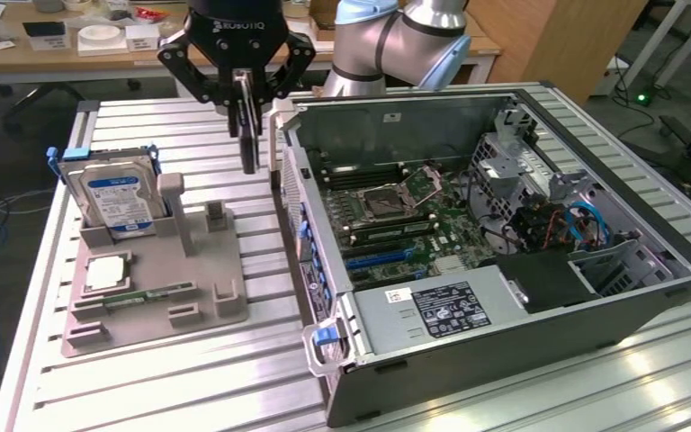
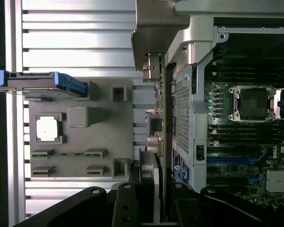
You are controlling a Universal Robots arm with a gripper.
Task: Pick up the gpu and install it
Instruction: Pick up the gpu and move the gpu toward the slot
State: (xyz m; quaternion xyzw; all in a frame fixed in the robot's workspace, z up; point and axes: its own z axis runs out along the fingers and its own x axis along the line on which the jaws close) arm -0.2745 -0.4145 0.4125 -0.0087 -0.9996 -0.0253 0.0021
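— How far along is it?

— The pick-up half looks done. The claw (image 1: 245, 110) is closed most of the way on the gpu (image 1: 249, 155), pinching the thin black card by its top edge so it hangs straight down, edge-on, clear of everything. It hovers over the gap between the grey parts holder (image 1: 219, 310) and the open computer case (image 1: 633, 301), just beside the case's near wall.

— So not installed?

— No. The card is outside the case and beside it. The blue expansion slots (image 1: 381, 258) on the motherboard (image 1: 442, 229) are bare, so I'd judge the whole seating part is left to do.

— What's in the holder?

— The blue-labelled hard drive (image 1: 114, 200) stands upright at the back, a square processor chip (image 1: 103, 272) lies flat in its pocket, and a narrow green memory stick (image 1: 154, 293) lies in a groove beside it. The slotted posts (image 1: 216, 216) towards the case hold nothing.

— And in the case?

— The motherboard with its processor socket (image 1: 399, 192), a power supply (image 1: 442, 310) along the near edge, and a tangle of blue cables (image 1: 586, 225) by the drive bay. It all sits on the ribbed metal tabletop (image 1: 141, 391).
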